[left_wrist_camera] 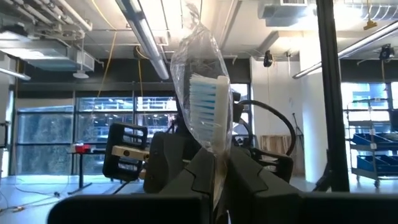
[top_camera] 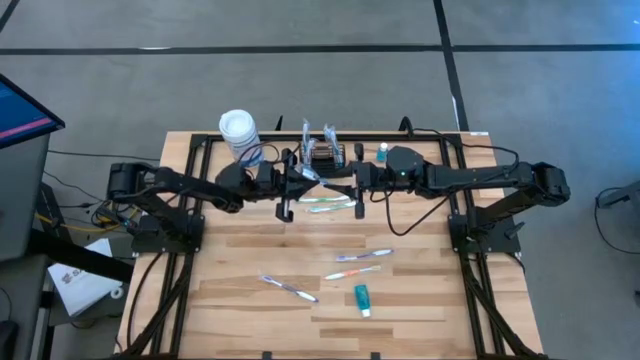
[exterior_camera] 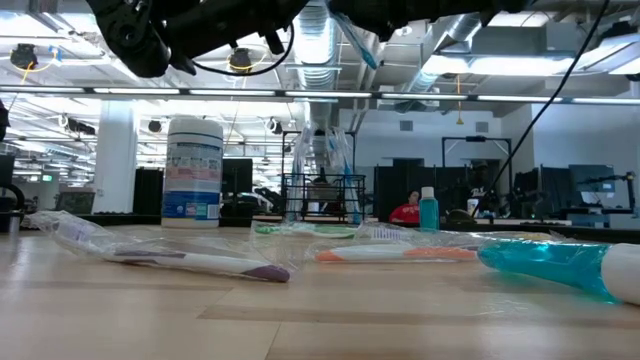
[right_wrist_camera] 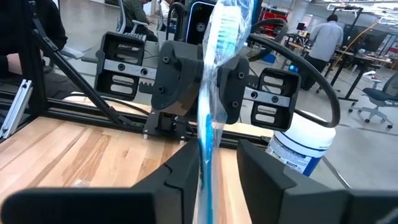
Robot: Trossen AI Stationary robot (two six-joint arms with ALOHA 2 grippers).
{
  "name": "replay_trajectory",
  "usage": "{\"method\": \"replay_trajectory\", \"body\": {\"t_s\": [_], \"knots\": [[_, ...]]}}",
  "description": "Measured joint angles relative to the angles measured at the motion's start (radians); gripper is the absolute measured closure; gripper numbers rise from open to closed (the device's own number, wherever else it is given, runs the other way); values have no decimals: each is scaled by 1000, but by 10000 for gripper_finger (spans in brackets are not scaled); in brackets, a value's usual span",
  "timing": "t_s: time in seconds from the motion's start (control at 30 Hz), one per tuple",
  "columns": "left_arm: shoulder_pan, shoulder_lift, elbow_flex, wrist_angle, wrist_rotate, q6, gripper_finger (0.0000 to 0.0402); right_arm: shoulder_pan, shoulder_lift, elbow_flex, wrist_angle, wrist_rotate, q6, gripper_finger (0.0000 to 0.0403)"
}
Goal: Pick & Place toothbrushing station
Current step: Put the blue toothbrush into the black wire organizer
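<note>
A blue toothbrush in a clear wrapper (top_camera: pixel 312 174) is held in the air between my two grippers, above the middle of the table's far half. My left gripper (top_camera: pixel 298 182) is shut on it; its white-and-blue bristles (left_wrist_camera: pixel 205 106) stand just beyond the fingers. My right gripper (top_camera: pixel 347 186) faces the left one, open, its fingers (right_wrist_camera: pixel 180 174) on either side of the handle (right_wrist_camera: pixel 204 140). The black wire-mesh basket (top_camera: pixel 323 155) stands on the table just behind them and also shows in the low view (exterior_camera: pixel 322 198). My left gripper pinches the wrapped toothbrush between its two fingers (left_wrist_camera: pixel 198 177), just below the bristle head (left_wrist_camera: pixel 216 163), wrapper and all. It comes level from the table's left, fingers across the brush. The brush is lifted clear of the table and shows slanted in the low view (exterior_camera: pixel 355 40).
A white-lidded canister with a blue label (top_camera: pixel 238 132) stands left of the basket, a small blue bottle (top_camera: pixel 381 152) to its right. A green toothbrush (top_camera: pixel 330 205) lies under the grippers. Several wrapped toothbrushes (top_camera: pixel 363 256) and a teal tube (top_camera: pixel 362 298) lie nearer the front.
</note>
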Motion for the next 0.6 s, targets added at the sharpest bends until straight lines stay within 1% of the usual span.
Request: {"method": "replay_trajectory", "body": {"t_s": [0.1,0.3,0.47,0.6], "knots": [[18,-37,0,-85,25,-4,394,0,0,0,2,1,0,293],[44,-157,-1,-325,34,4,394,-8,0,0,-7,2,1,280],[72,-258,-1,-524,34,8,394,-5,0,0,-13,4,3,274],[109,-307,-1,-637,22,8,394,-5,0,0,-13,4,3,274]]}}
